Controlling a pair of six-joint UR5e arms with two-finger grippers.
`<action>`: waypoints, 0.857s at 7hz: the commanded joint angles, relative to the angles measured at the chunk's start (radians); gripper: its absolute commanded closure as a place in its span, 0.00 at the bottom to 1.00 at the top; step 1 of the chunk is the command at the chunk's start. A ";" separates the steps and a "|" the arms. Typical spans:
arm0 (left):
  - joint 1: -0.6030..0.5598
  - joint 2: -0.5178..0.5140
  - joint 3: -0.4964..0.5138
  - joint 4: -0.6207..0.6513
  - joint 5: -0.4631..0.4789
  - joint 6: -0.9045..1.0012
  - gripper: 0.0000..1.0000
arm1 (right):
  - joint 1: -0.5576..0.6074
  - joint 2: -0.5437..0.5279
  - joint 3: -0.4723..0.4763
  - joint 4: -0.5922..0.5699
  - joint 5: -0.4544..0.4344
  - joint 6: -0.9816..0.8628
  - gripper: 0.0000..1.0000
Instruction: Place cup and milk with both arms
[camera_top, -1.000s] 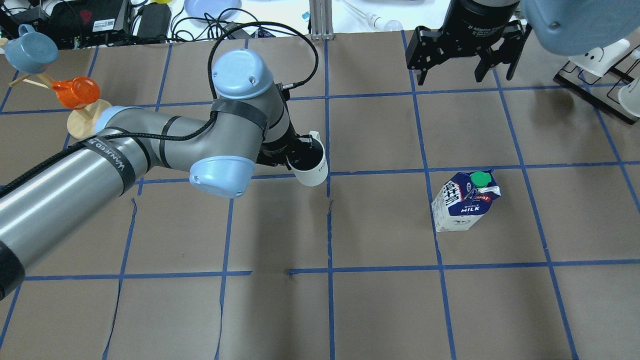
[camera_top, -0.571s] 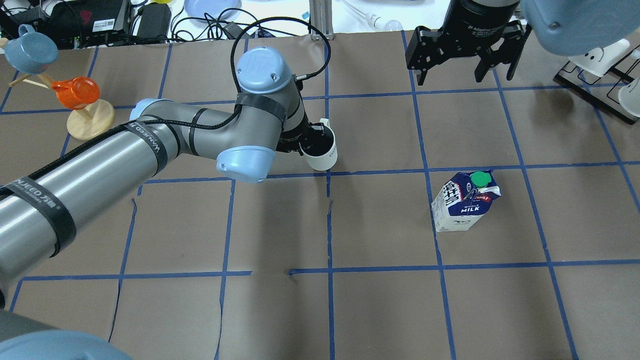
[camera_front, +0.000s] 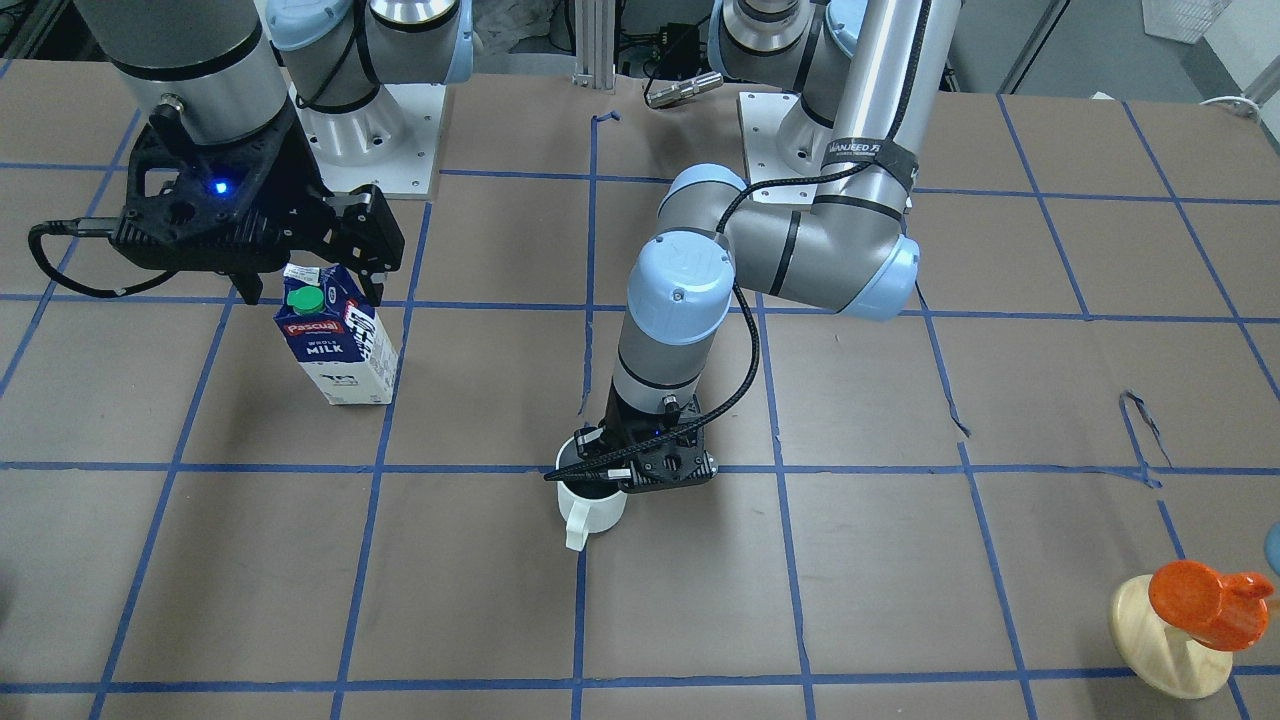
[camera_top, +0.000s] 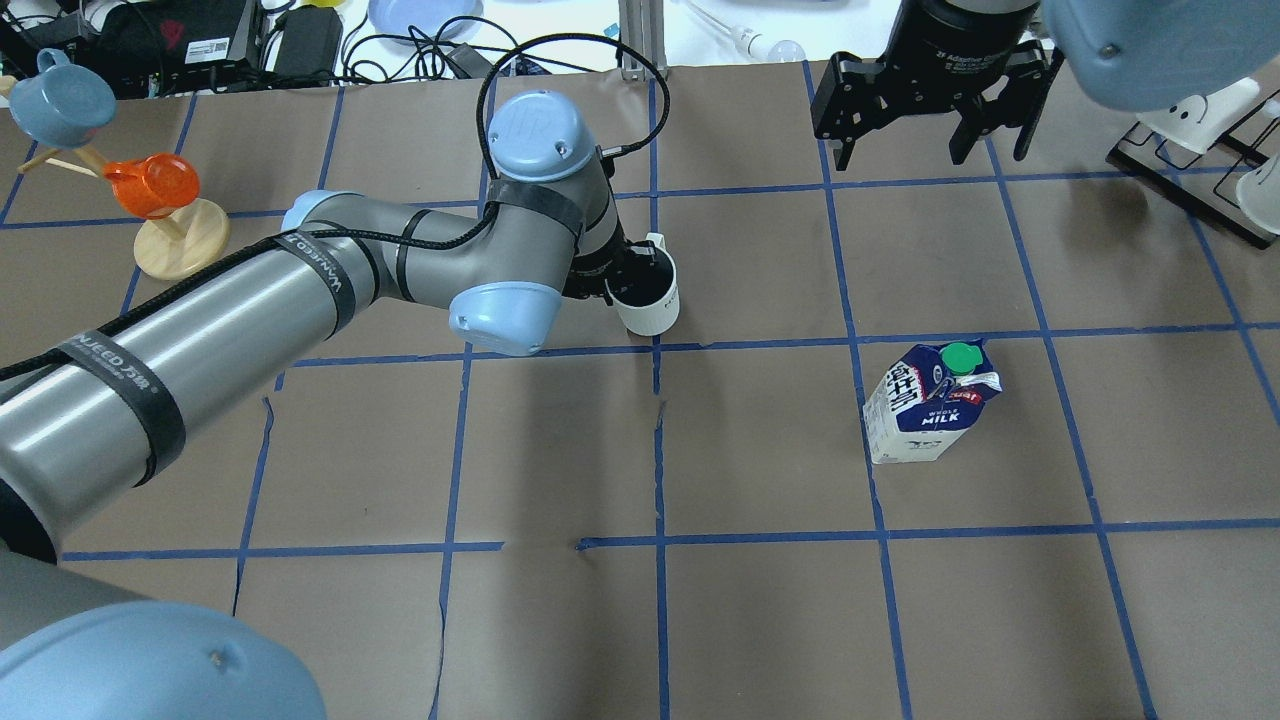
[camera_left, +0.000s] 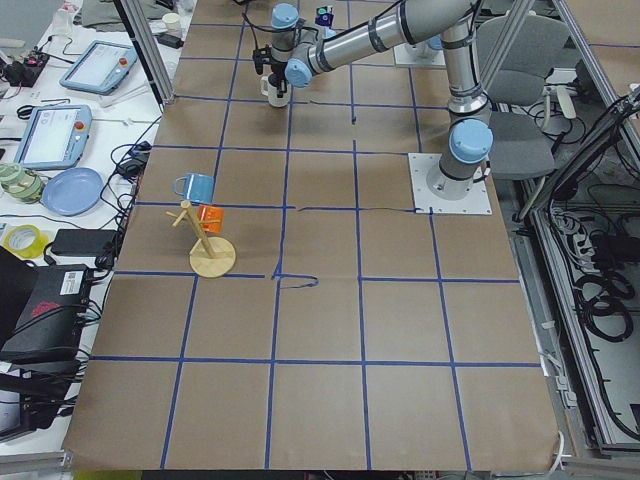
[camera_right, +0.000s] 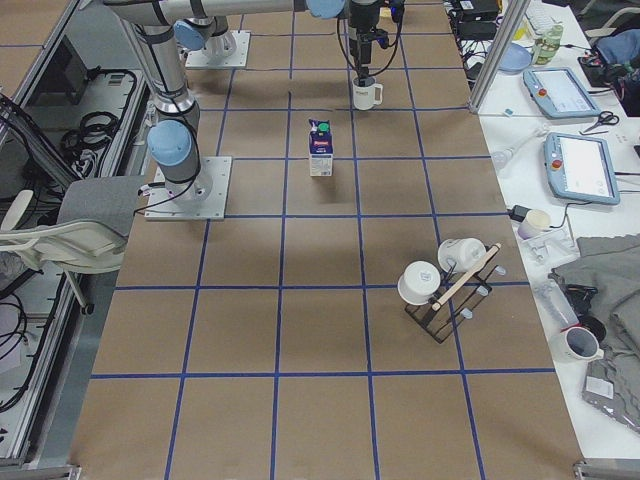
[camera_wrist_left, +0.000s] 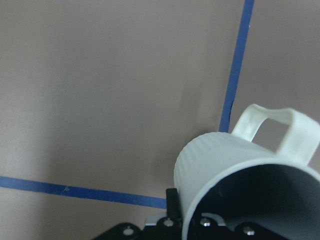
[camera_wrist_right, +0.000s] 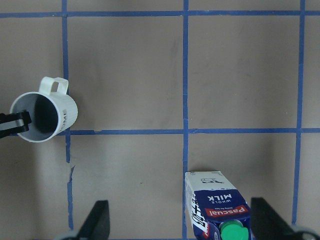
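- Two arms at work: the left arm (camera_top: 300, 290) reaches out low over the table (camera_top: 760, 620), and the right arm (camera_front: 190, 50) is mostly cropped.
- Right gripper (camera_top: 925, 145): jaws spread wide and holding nothing. It hangs above the milk with no contact.
- Left gripper (camera_top: 614, 290): jaws pinched on the cup's wall, one finger inside the bowl and one outside.
- Milk (camera_top: 930, 410): upright, below the gap of the right jaws, off-centre toward one finger in the wrist view. We judge the card walls stiff but dentable. We can't see how full it is, so its weight is unknown. Take it on the flat body faces under the gable, not on the sloped top.
- Cup (camera_top: 655, 308): upright in the left jaws, mouth up. We cannot tell whether its base touches the table. It's ceramic, so we'd call it rigid, slick and chippable; set it down softly.
- Handle (camera_wrist_left: 270, 125): on the side away from the left jaws, free.
- Green cap (camera_wrist_right: 231, 232): nearer one right finger than the other.
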 joint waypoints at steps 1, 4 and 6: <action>0.010 0.021 0.018 0.008 -0.009 0.009 0.00 | 0.000 0.000 0.000 0.000 0.000 0.000 0.00; 0.186 0.163 0.065 -0.244 0.000 0.320 0.00 | 0.000 0.000 0.000 0.000 0.000 -0.002 0.00; 0.338 0.306 0.078 -0.474 -0.003 0.529 0.00 | -0.008 0.000 0.052 -0.008 -0.006 -0.021 0.00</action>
